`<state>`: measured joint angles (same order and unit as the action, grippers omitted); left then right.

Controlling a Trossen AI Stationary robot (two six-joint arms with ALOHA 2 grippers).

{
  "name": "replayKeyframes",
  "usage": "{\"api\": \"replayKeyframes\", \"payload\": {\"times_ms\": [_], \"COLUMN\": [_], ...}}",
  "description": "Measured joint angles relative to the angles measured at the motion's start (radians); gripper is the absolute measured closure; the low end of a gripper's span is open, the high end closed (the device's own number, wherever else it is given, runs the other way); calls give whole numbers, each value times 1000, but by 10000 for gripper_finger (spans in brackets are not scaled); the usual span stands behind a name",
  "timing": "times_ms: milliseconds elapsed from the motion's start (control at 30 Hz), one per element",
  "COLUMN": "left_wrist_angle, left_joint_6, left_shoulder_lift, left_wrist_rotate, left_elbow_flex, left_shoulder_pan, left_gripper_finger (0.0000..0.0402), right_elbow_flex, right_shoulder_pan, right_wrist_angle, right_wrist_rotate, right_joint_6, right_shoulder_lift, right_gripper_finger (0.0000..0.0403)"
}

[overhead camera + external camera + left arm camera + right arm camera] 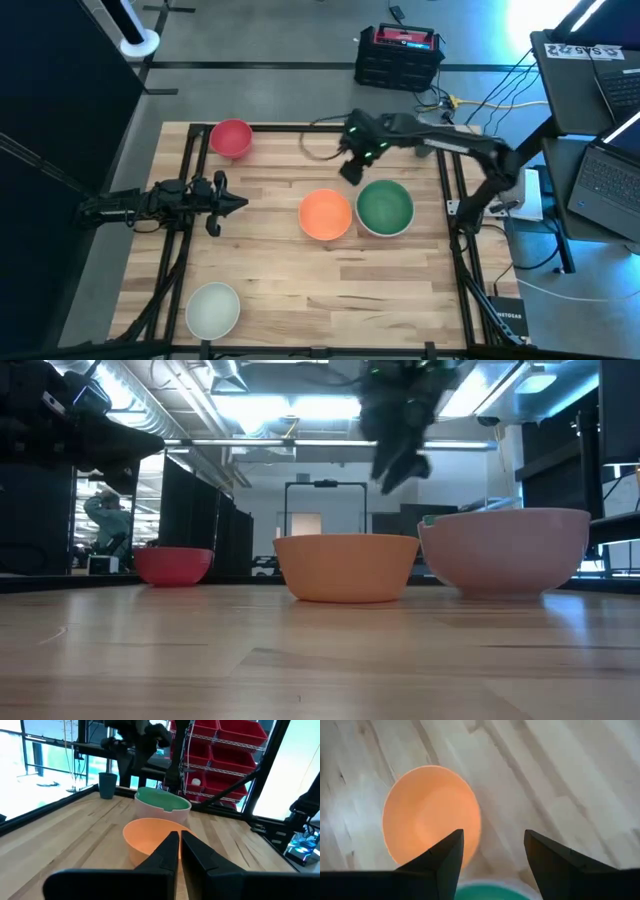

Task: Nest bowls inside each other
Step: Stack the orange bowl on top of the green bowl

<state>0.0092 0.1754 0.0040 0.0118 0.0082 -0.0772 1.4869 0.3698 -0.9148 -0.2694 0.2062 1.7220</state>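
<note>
An orange bowl (325,214) stands mouth up at the table's middle. Right beside it, a dark green bowl (385,205) sits nested inside a pink bowl (159,810). A red bowl (231,138) stands at the far left and a pale mint bowl (213,309) at the near left. My right gripper (352,172) hangs open above the table, just beyond the orange and green bowls, with nothing between its fingers (492,855). My left gripper (240,204) is shut, level, left of the orange bowl (150,837).
A small dark blue cup (107,785) stands on the table beyond the bowls. A thin cable loop (318,152) hangs from my right arm. Dark rails (185,200) run along the table's left and right sides. Bare wood (340,290) lies toward the near edge.
</note>
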Motion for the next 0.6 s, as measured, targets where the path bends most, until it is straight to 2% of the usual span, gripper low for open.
{"api": "replayKeyframes", "payload": {"times_ms": [200, 433, 600], "left_wrist_angle": [1, 1, 1], "left_joint_6": [11, 6, -6], "left_shoulder_lift": [0, 0, 0], "left_wrist_rotate": [0, 0, 0], "left_elbow_flex": [0, 0, 0], "left_shoulder_pan": [0, 0, 0], "left_gripper_finger": [402, 402, 402], "right_elbow_flex": [90, 93, 93], "right_shoulder_pan": [-79, -83, -83], "right_wrist_angle": [-64, -64, -59], "right_wrist_rotate": [68, 67, 46], "right_joint_6": [0, 10, 1], "right_shoulder_lift": [206, 277, 312], "right_gripper_finger": [208, 210, 263]}}
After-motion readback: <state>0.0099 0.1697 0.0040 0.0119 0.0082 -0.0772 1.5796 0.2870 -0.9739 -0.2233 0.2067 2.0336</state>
